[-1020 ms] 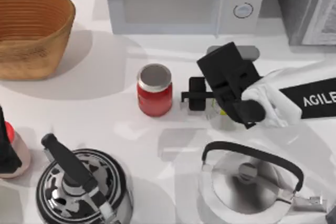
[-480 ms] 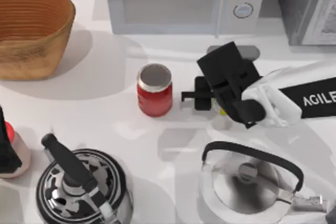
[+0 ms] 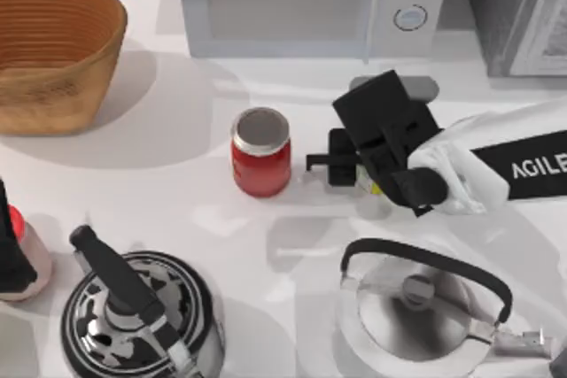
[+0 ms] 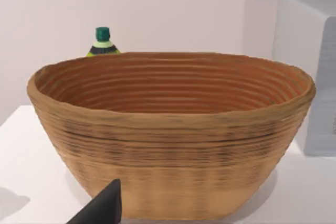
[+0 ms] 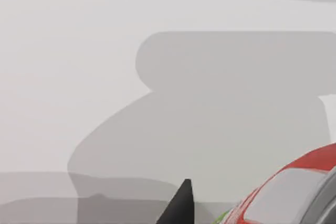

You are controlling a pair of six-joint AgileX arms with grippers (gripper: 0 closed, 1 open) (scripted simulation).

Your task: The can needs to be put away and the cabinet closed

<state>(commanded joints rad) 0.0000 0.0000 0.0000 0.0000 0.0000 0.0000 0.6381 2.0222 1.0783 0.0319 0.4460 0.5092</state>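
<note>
The right gripper point(image 3: 341, 164) sits right of the frame's centre in the top view, its black body over the can point(image 3: 374, 185), of which a small yellow-green patch shows just below the wrist. In the right wrist view the can point(image 5: 286, 192) appears at the lower right corner, red with a silver top, beside a dark fingertip point(image 5: 180, 203). Whether the fingers clamp the can or stand apart from it I cannot tell. A red jar with a grey lid point(image 3: 260, 151) stands just left of the gripper, apart from it. The left arm point(image 3: 9, 245) is parked at the left edge, facing a wicker basket point(image 4: 173, 140).
</note>
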